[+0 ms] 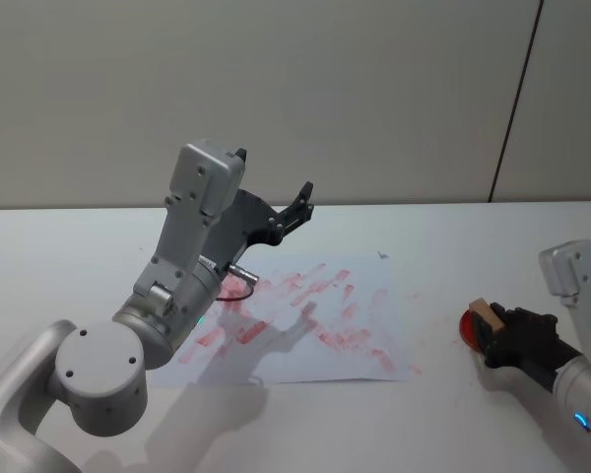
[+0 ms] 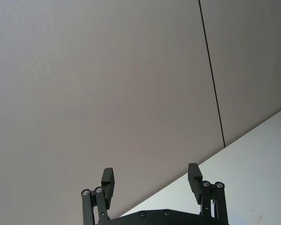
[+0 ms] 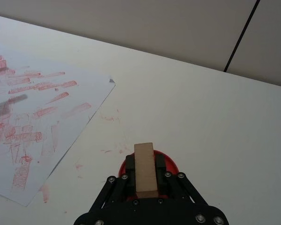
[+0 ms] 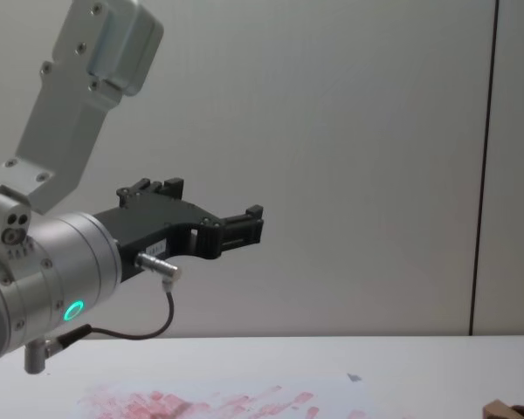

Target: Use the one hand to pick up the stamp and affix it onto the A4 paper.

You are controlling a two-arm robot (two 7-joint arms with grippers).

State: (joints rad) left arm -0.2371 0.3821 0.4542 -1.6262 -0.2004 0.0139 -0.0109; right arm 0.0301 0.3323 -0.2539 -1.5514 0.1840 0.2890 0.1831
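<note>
The stamp, a small light-brown wooden block, is held between the fingers of my right gripper, which is shut on it. It sits at the table's right side, just over a round red ink pad; I cannot tell whether they touch. The A4 paper, white and covered in red-pink prints, lies at the table's middle, to the left of the stamp. My left gripper hangs open and empty, raised high above the paper's far middle part.
The left arm's big silver wrist with its green light ring and looped cable hangs over the paper's left half. Faint red smears mark the white table between paper and ink pad. A grey wall stands behind the table.
</note>
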